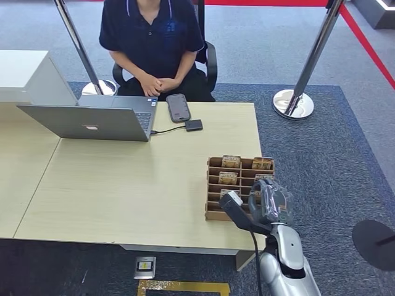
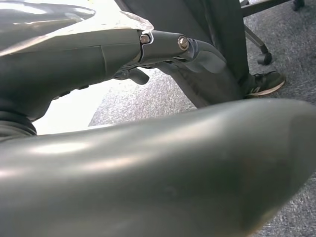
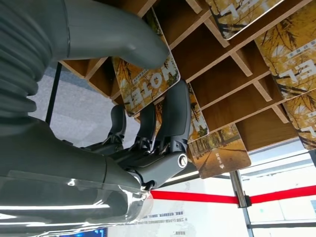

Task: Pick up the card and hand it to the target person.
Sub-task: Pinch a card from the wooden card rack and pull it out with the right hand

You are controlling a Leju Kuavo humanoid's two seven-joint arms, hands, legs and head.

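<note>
A wooden card rack (image 1: 213, 188) stands at the table's near right corner, with hotel cards (image 1: 231, 161) lying in several slots. My right hand (image 1: 272, 200) is over the rack's near right side. In the right wrist view the right hand (image 3: 156, 128) pinches one yellow hotel card (image 3: 149, 84) between its thumb (image 3: 141, 44) and dark fingers (image 3: 175, 113), and the card's far end still lies in a slot of the rack (image 3: 223, 74). The person (image 1: 153, 37) sits at the table's far side with hands folded. My left hand (image 2: 168, 47) hangs with fingers stretched out, holding nothing.
A grey laptop (image 1: 93, 120), a black phone (image 1: 178, 106) and a small black box (image 1: 194, 124) on a cable lie on the table (image 1: 139, 185) near the person. Barrier posts (image 1: 298, 98) with red tape stand at the back right. A dark round base (image 1: 374, 243) is on the carpet at the right.
</note>
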